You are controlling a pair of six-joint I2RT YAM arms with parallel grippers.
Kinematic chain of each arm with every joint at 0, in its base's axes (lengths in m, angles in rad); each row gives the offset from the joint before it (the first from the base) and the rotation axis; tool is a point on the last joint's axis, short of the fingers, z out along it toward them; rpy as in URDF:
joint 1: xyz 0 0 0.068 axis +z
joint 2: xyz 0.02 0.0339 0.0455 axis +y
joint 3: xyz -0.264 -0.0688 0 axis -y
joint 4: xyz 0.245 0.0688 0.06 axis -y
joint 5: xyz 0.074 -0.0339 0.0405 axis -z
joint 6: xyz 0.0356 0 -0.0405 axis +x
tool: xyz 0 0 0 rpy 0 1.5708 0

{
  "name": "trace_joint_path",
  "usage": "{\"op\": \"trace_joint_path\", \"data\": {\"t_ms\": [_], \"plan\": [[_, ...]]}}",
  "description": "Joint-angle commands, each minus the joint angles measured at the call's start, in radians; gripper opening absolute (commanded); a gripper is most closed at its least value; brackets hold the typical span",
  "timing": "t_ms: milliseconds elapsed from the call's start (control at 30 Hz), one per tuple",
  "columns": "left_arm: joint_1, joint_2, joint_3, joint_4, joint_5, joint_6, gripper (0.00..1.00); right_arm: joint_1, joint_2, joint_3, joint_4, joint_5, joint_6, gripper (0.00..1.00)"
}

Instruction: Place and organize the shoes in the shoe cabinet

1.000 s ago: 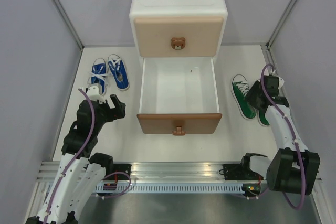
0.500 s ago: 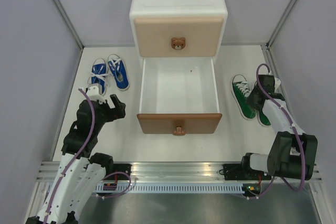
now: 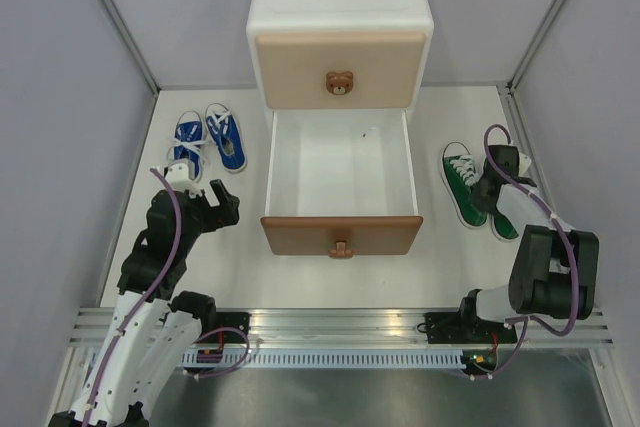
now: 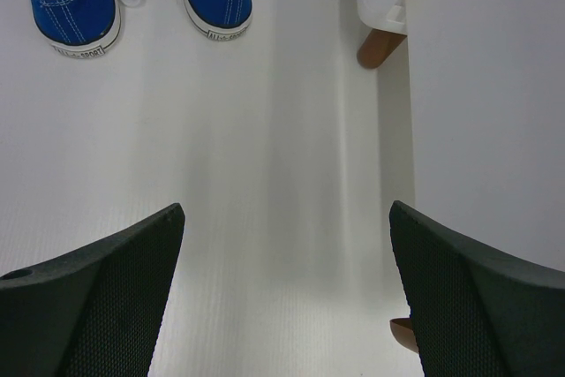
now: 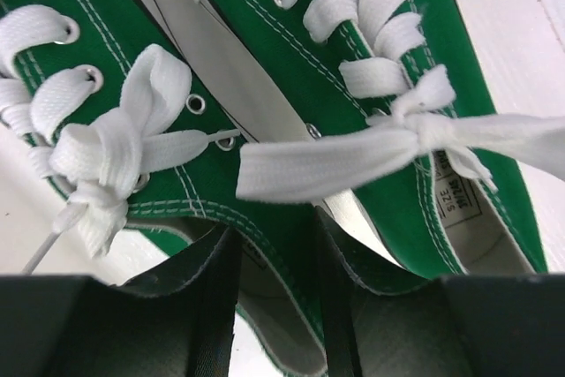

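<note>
Two blue shoes (image 3: 226,135) lie side by side on the white table (image 3: 230,272), at about ten o'clock from the open drawer (image 3: 340,162) and clear of it. At eight o'clock from that drawer the left gripper (image 4: 284,209) hangs over bare table. Its jaws are spread wide, with nothing between the fingers (image 4: 97,297). In its wrist view the blue pair sits at eleven o'clock, well apart from the fingertips, and a brown cabinet foot (image 4: 375,46) shows at one o'clock.

In the middle stands the cabinet (image 3: 340,7). Its upper drawer (image 3: 340,62) is closed and carries a bear knob (image 3: 340,84). The lower drawer is pulled out toward six o'clock, showing its white floor behind a brown front (image 3: 340,235).

At three o'clock from the drawer the green shoes (image 3: 460,182) lie close together on the table. The right gripper (image 5: 275,245) sits on them and, seen from above, covers much of the outer shoe. Its jaws are drawn near together, closing around a wall of green canvas at the shoe openings just below the white laces (image 5: 353,152), but not yet gripping it.
</note>
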Motion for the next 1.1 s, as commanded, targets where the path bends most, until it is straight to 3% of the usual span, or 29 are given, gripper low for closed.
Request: {"op": "trace_joint_path", "data": {"t_ms": [0, 233, 333, 367, 467, 733, 1067], "plan": [[-0.006, 0.004, 0.001, 0.035, 0.006, 0.036, 1.00, -0.004, 0.047, -0.018, 0.063, -0.013, 0.001, 0.43], [-0.006, 0.008, 0.002, 0.034, 0.006, 0.036, 1.00, 0.000, 0.087, -0.027, 0.104, -0.082, -0.012, 0.42], [-0.006, 0.007, 0.002, 0.034, 0.006, 0.036, 1.00, 0.020, 0.058, -0.026, 0.097, -0.101, -0.029, 0.22], [-0.006, 0.008, 0.001, 0.035, 0.006, 0.036, 1.00, 0.034, 0.048, -0.026, 0.094, -0.102, -0.029, 0.12], [-0.006, 0.008, 0.001, 0.034, 0.008, 0.036, 1.00, 0.046, 0.005, -0.019, 0.066, -0.110, -0.018, 0.01], [-0.006, 0.007, -0.001, 0.035, 0.003, 0.034, 1.00, 0.060, -0.186, 0.030, -0.043, -0.109, -0.013, 0.01], [-0.006, 0.007, 0.001, 0.034, -0.003, 0.036, 1.00, 0.063, -0.403, 0.284, -0.227, -0.121, -0.013, 0.01]]}}
